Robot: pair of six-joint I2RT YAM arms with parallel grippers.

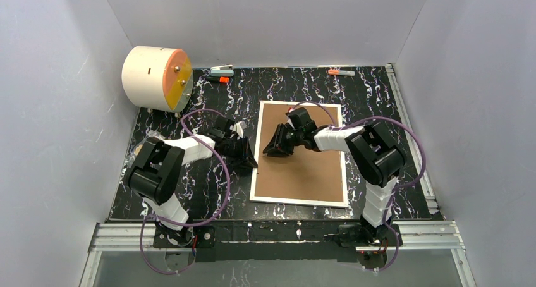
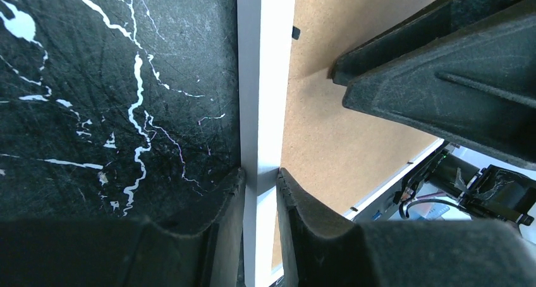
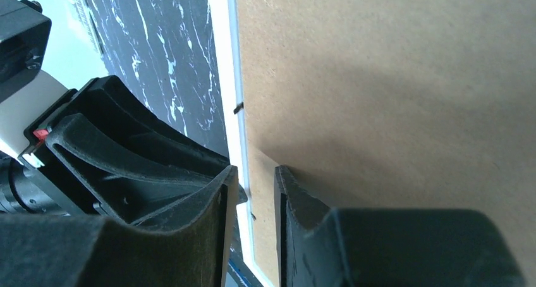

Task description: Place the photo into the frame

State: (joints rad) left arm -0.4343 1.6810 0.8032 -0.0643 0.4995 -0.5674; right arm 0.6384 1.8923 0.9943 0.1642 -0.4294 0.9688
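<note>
We saw the frame (image 1: 310, 173) lying back-up on the bench (image 1: 379, 97). The left gripper (image 2: 260, 173) clamped its left white rim. The right gripper (image 3: 256, 170) hovered just beside, narrowly parted; we couldn't tell its grip.

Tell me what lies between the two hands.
Only the frame: its white rim, which the left hand straddles, and a strip of brown back up to the right hand. The left wrist view shows it.

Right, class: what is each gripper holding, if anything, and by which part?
The left gripper pinches the frame by its white left edge; whether the right gripper grips anything cannot be told.
</note>
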